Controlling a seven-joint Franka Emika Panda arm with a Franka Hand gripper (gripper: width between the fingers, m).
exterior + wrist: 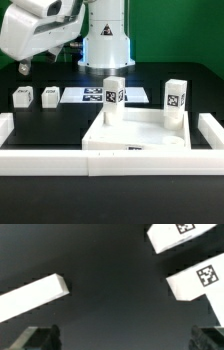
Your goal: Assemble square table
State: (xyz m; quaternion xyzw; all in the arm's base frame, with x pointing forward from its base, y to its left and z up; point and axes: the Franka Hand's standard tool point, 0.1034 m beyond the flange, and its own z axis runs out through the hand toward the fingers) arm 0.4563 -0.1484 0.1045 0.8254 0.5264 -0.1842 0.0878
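The white square slab [135,137] lies ribs-up at the middle of the table. Two tagged leg blocks stand upright on it, one at its far left corner [113,95] and one at its far right corner [177,100]. Two more leg blocks [22,97] [49,96] lie loose on the black table at the exterior view's left. My gripper [22,68] hangs above and a little in front of these two, open and empty. In the wrist view both loose blocks [180,235] [205,277] show beyond my open gripper [125,339], well apart from the fingertips [40,336].
The marker board [92,95] lies flat behind the slab. The low white border wall [110,161] runs along the front and up both sides. A long white bar end [30,294] shows in the wrist view. The robot base [107,35] stands at the back.
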